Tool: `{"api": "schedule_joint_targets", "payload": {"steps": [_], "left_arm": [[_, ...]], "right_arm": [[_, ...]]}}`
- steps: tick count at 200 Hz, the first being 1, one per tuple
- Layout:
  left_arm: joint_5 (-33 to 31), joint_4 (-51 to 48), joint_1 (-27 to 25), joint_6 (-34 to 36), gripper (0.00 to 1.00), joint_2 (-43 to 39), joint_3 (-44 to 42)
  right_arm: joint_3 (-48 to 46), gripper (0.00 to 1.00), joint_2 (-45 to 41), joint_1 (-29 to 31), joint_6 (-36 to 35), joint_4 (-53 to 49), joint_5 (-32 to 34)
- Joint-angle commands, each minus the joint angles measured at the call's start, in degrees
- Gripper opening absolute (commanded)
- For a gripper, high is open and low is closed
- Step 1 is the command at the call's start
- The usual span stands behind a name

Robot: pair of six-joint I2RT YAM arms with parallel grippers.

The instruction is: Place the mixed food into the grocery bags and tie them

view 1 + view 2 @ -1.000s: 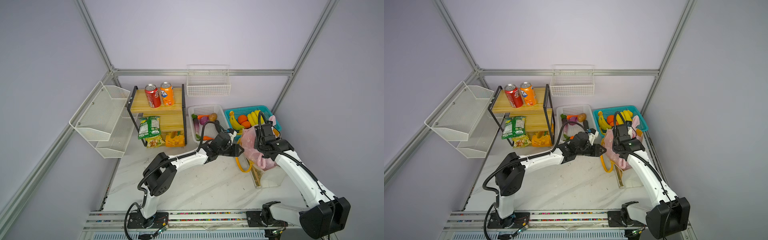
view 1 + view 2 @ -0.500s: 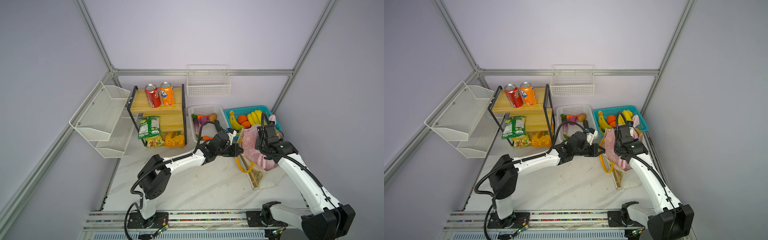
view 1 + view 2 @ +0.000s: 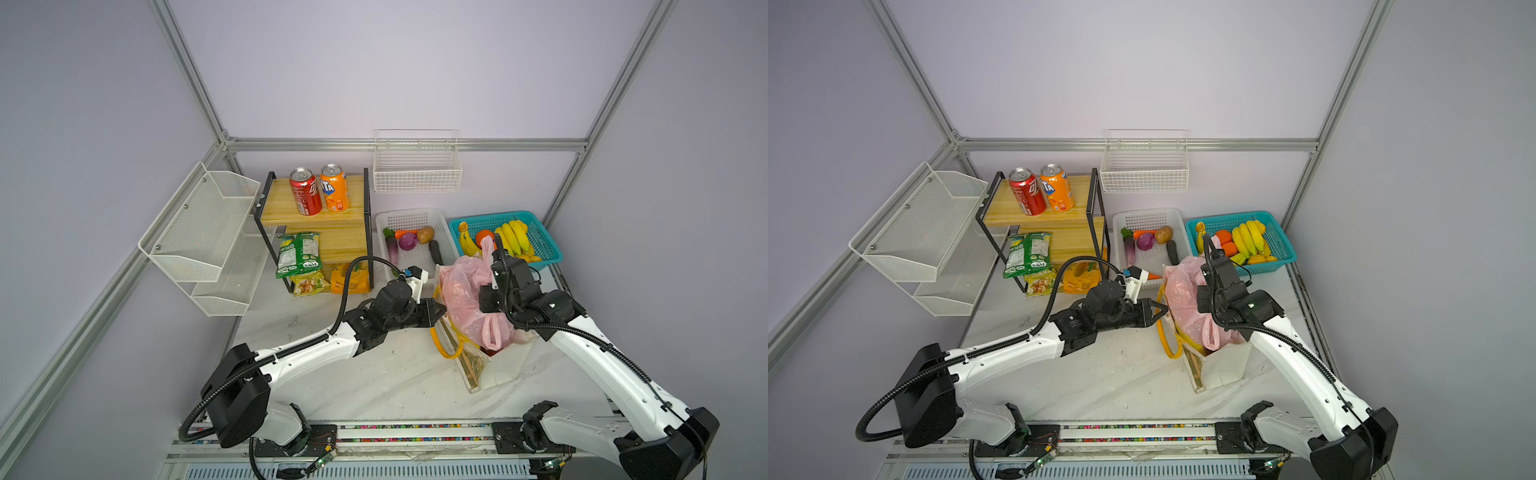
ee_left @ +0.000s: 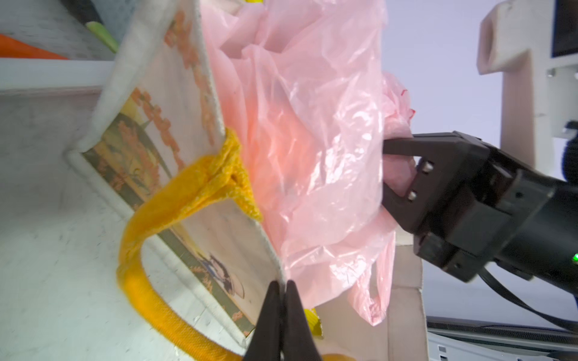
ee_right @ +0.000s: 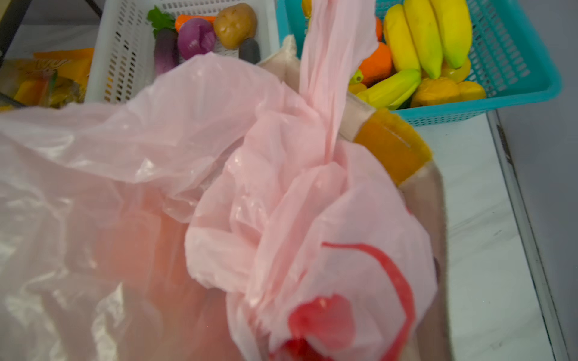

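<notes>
The pink plastic bag (image 3: 465,299) (image 3: 1183,299) bulges out of the cream tote (image 3: 498,370) (image 3: 1225,370) with yellow handles. My left gripper (image 3: 442,309) (image 4: 283,289) is shut, pinching the cream tote (image 4: 175,103) at its near rim. My right gripper (image 4: 386,165) is shut on a bunched fold of the pink plastic bag (image 4: 312,140); in the right wrist view the pink plastic bag (image 5: 219,187) hides the jaws. The red soda can (image 3: 305,197) stands on the shelf, with the yellow chip packet (image 3: 351,280) below it. The purple onion (image 3: 407,241) and eggplant (image 3: 392,247) lie in the white basket.
A wooden shelf (image 3: 316,216) holds an orange can (image 3: 334,193) and green chip packets (image 3: 298,253). The white basket (image 3: 415,216) and a blue basket (image 3: 544,245) with bananas (image 3: 515,237) sit behind the bags. Wire racks (image 3: 208,224) hang on the left wall.
My left gripper has shut on the tote's rim and moved left. The right arm has shifted slightly, still holding the pink bag.
</notes>
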Motion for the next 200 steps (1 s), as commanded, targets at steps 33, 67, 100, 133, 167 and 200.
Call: {"api": "schedule_joint_targets", "payload": {"steps": [33, 67, 100, 133, 167, 200], "left_arm": [[-2.9, 4.1, 2.1, 0.8, 0.0, -9.7, -5.0], [-2.0, 4.0, 2.2, 1.3, 0.0, -9.2, -4.7], [-1.6, 4.4, 2.2, 1.3, 0.0, -8.6, -5.6], [-1.7, 5.1, 2.3, 1.5, 0.0, -8.5, -6.4], [-1.7, 5.2, 2.4, 1.9, 0.0, -8.3, -6.5], [-1.5, 5.3, 2.4, 2.1, 0.0, -8.3, -6.7]], "right_arm": [[-3.6, 0.0, 5.1, 7.2, 4.7, -3.5, 2.2], [-5.9, 0.0, 6.6, 7.2, 5.3, -1.2, 1.6], [-0.3, 0.15, 1.6, 7.2, 2.9, -2.0, 0.3], [6.4, 0.35, -0.6, 7.2, 0.2, -2.7, -1.0], [9.7, 0.46, 2.4, 7.2, -1.8, 0.7, -1.6], [11.0, 0.47, 7.0, 7.2, -3.2, 7.0, -3.6]]}}
